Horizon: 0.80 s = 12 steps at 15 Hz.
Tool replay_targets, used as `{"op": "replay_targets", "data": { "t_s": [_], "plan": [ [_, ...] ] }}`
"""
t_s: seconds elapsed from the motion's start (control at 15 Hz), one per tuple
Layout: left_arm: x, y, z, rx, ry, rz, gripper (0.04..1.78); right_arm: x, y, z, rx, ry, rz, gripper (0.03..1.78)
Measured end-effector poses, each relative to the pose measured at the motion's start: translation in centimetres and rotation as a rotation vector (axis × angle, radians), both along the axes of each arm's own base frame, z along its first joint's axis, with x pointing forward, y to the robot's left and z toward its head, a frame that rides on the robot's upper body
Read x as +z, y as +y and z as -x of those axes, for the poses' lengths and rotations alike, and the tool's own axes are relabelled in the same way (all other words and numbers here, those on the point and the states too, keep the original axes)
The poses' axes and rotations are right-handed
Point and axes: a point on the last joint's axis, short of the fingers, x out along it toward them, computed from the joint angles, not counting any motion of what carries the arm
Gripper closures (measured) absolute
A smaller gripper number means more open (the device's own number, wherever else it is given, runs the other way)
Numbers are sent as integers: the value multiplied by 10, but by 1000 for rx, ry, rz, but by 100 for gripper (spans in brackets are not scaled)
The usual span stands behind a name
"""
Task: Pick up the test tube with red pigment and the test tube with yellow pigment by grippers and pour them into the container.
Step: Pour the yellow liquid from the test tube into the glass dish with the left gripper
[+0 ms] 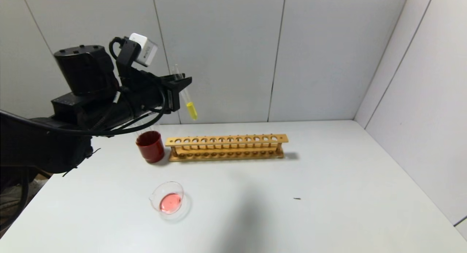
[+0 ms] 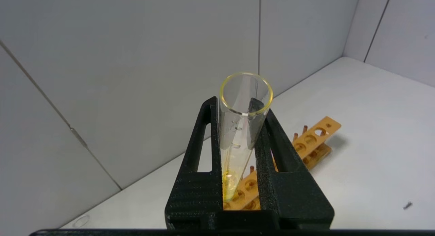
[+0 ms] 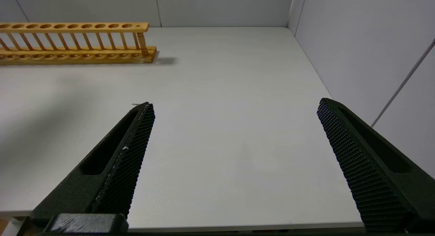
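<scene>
Left gripper (image 1: 178,86) raised high above the worktop's (image 1: 328,194) far-left area, fingers clamped tight on the test tube with yellow pigment (image 1: 186,96). Grip sits on the upper part of the glass, just below the open mouth, which leaves the rounded end and its yellow liquid hanging free below the jaws. Tube nearly upright with a slight lean, mouth up; judged deliberate, so nothing spills during carry.

The left wrist view looks down the bore: rim clear of the fingers, liquid pooled at the bottom, wooden rack (image 2: 312,140) showing behind it.

Container (image 1: 168,201) stands near the front-left of the worktop, well apart from the gripper and lower. It holds a shallow pink-red pool, so the red pour looks done; the test tube with red pigment is not visible in any view.

Rack (image 1: 226,147) lies along the middle of the worktop towards the far edge, all holes empty. Dark red cup (image 1: 150,146) just beside its left end.

Right gripper (image 3: 234,127) parked over the right side of the worktop, jaws wide apart, holding nothing.

Judgement: transport step in hand. Next, bring the tube down over the dish and tip it, mouth over the glass
</scene>
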Motion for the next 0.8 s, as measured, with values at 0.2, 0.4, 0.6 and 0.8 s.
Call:
{"op": "replay_targets", "data": {
  "t_s": [0.2,0.4,0.6,0.8],
  "plan": [
    [-3,25,23,55,4,-186,149,0,0,0,0,0,0,6],
    [-22,53,48,60,25,-408,149,0,0,0,0,0,0,6],
    [-46,74,68,4,6,-548,149,0,0,0,0,0,0,6],
    [-71,84,81,15,6,-592,149,0,0,0,0,0,0,6]
  ]
}}
